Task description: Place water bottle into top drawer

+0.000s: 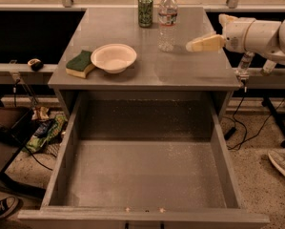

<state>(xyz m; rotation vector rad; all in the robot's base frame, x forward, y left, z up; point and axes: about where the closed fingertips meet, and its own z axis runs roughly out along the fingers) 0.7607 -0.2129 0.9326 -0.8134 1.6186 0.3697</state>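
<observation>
The water bottle (167, 20), clear with a white cap and a red and white label, stands upright at the back of the grey table (194, 68), just right of a green can (145, 4). My gripper (195, 44) reaches in from the right on a white arm (256, 35). It hangs over the table's right side, a short way right of the bottle's lower half and apart from it. It holds nothing. The top drawer (147, 175) is pulled wide open below the table's front edge, and its speckled grey floor is bare.
A white bowl (113, 57) and a green and yellow sponge (80, 64) sit on the table's left front. Cables and clutter (44, 132) lie on the floor at the left. A shoe (281, 163) and more cables are at the right.
</observation>
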